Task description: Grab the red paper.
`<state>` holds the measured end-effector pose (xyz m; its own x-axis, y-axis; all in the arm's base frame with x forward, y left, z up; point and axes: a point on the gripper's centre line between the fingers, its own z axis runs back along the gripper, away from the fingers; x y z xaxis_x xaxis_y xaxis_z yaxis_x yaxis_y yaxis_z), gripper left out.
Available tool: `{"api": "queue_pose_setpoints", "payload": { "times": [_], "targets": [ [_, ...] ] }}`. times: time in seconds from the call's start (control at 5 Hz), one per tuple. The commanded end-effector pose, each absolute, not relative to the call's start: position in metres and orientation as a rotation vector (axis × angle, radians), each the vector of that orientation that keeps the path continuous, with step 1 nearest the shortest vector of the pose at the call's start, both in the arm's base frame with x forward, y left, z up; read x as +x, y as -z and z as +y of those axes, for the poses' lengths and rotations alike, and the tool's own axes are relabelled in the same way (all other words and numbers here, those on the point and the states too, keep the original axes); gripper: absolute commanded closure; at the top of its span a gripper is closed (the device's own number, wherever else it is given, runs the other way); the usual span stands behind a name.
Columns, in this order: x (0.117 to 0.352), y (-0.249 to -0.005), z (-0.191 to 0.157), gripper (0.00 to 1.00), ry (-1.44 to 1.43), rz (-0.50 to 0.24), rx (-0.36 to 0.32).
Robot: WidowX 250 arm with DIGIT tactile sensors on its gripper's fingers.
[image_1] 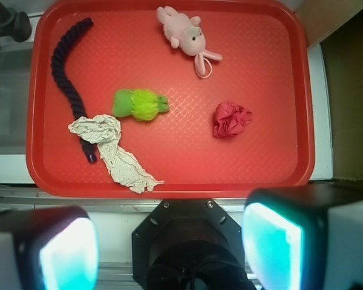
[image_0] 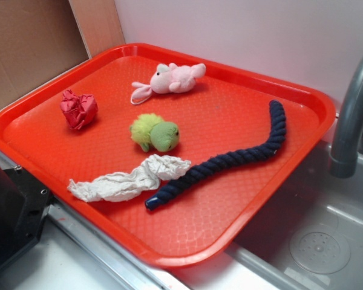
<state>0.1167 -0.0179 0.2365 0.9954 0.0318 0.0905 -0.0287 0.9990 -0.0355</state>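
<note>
The red paper [image_0: 78,109] is a small crimson crumpled wad lying on the orange-red tray [image_0: 242,199] near its left side. In the wrist view the red paper [image_1: 231,119] lies right of the tray's middle. My gripper [image_1: 169,251] is open and empty, high above the tray's near edge, its two pads [image_1: 271,246] wide apart at the bottom of the wrist view. It is well apart from the paper. The gripper does not show in the exterior view.
On the tray lie a green plush toy [image_0: 155,133], a pink plush rabbit [image_0: 169,80], a long white tissue wad [image_0: 130,179] and a dark blue rope [image_0: 230,160]. A grey faucet [image_0: 351,115] and a sink [image_0: 314,241] are at right. The robot's black base [image_0: 12,211] stands at lower left.
</note>
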Motion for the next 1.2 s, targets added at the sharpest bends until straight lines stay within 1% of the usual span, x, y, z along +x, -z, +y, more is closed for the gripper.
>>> {"api": "queue_pose_setpoints", "payload": {
  "times": [0.0,0.2,0.4,0.6,0.8,1.0],
  "targets": [
    [0.117,-0.236,-0.018,0.0,-0.03,-0.091,-0.034],
    [0.125,-0.228,-0.006,0.0,-0.099,-0.076,-0.034],
    [0.129,-0.21,0.005,0.0,-0.24,-0.108,-0.039],
    [0.131,-0.189,0.015,0.0,-0.377,-0.156,-0.011],
    [0.14,-0.164,0.03,0.0,-0.469,-0.193,0.016],
    [0.147,-0.139,0.043,0.0,-0.547,-0.228,0.058]
  ]
}}
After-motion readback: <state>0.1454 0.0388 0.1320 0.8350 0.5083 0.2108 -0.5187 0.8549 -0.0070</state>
